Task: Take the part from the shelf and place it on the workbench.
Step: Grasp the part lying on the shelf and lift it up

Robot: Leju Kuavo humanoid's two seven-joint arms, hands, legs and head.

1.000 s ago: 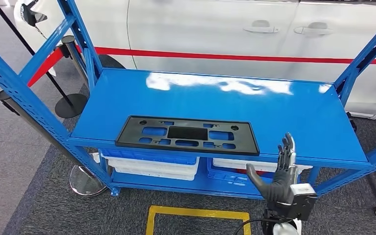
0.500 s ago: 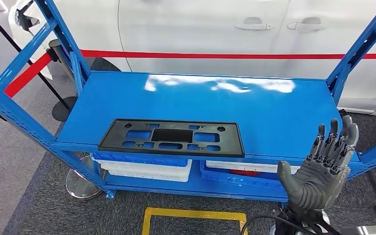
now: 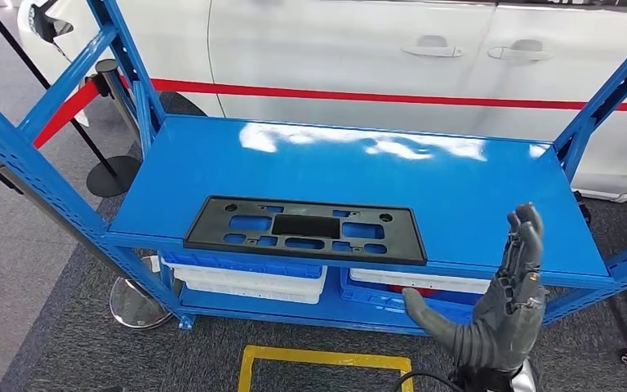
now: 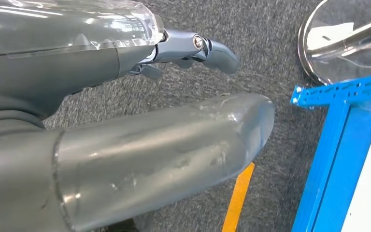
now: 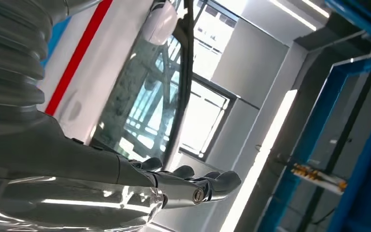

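Head view: part lies flat on shelf, long axis crosswise. Your right hand, fingers extended, empty, sits nearer; reach left.

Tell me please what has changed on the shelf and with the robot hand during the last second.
The right robot hand has risen, open, in front of the shelf's right end, turning clearly; it holds nothing. The view swayed slightly, which is camera motion. The black part still lies flat at the shelf's front edge, untouched. The left robot hand hangs over the carpet.
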